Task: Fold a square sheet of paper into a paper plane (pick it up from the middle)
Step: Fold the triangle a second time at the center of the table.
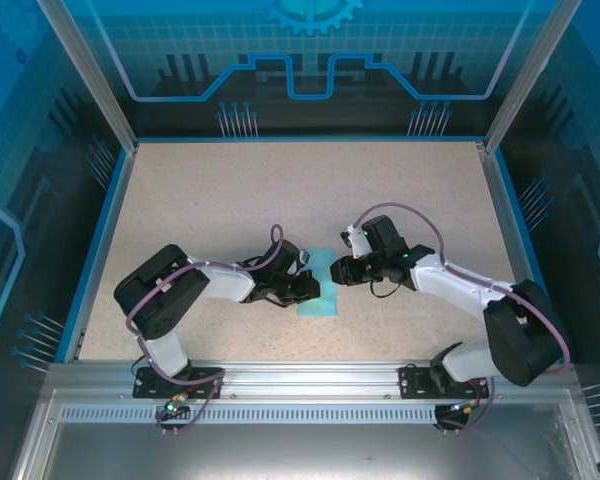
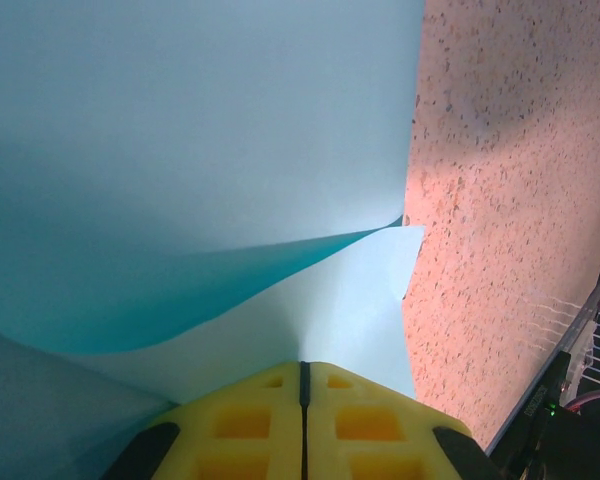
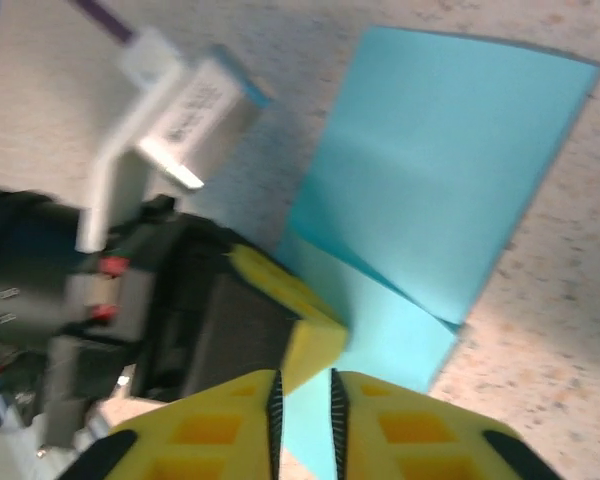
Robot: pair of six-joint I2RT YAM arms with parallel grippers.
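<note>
I have the left gripper (image 1: 310, 288) clenched: in its wrist view the yellow fingers (image 2: 242, 425) meet with only a thin seam between them, and the square sheet of paper (image 2: 180, 130) runs out from that seam. The sheet is light blue and partly folded, with an upper layer curving up over a lower one that lies on the speckled table (image 2: 500, 200).

From above, the paper (image 1: 320, 300) sits near the table's front middle, between the two grippers. The right gripper (image 1: 337, 272) is at the sheet's right edge. Its fingers (image 3: 400, 430) stand close together with a narrow slot showing blue, and I cannot tell whether they pinch it.

A white label block (image 3: 195, 110) on the left wrist carries dark print that is too blurred to read.
</note>
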